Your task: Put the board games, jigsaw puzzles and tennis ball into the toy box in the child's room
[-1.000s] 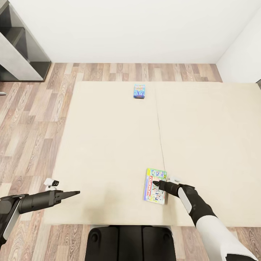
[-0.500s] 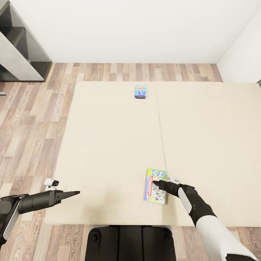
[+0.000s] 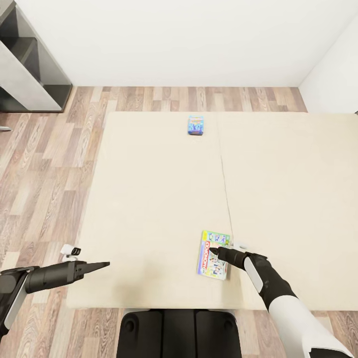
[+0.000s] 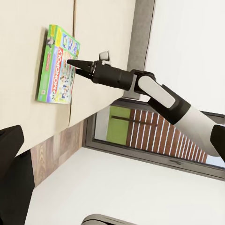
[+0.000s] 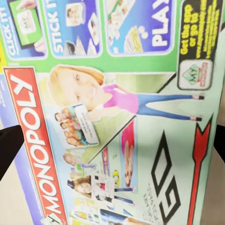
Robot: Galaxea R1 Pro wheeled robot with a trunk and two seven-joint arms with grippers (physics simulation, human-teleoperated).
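Note:
A green Monopoly board game (image 3: 213,255) is held just above the cream bed (image 3: 154,199) near its front edge, beside the centre seam. My right gripper (image 3: 215,251) holds that box. In the right wrist view the lid (image 5: 117,117) lies between the dark fingertips (image 5: 9,147) at the frame's two sides. From the left wrist view the same game (image 4: 58,65) shows under the right gripper (image 4: 75,63). A second, blue board game (image 3: 195,125) rests at the bed's far edge. My left gripper (image 3: 103,265) hangs open and empty over the bed's front left corner.
Wood floor (image 3: 44,164) surrounds the bed on the left and far sides. A dark shelf unit (image 3: 30,74) stands at the far left against the white wall. My base (image 3: 179,333) is against the bed's front edge.
The whole picture has slid slightly, so the camera moved. Both arms and the Monopoly game have shifted left over the bed; the blue game has not.

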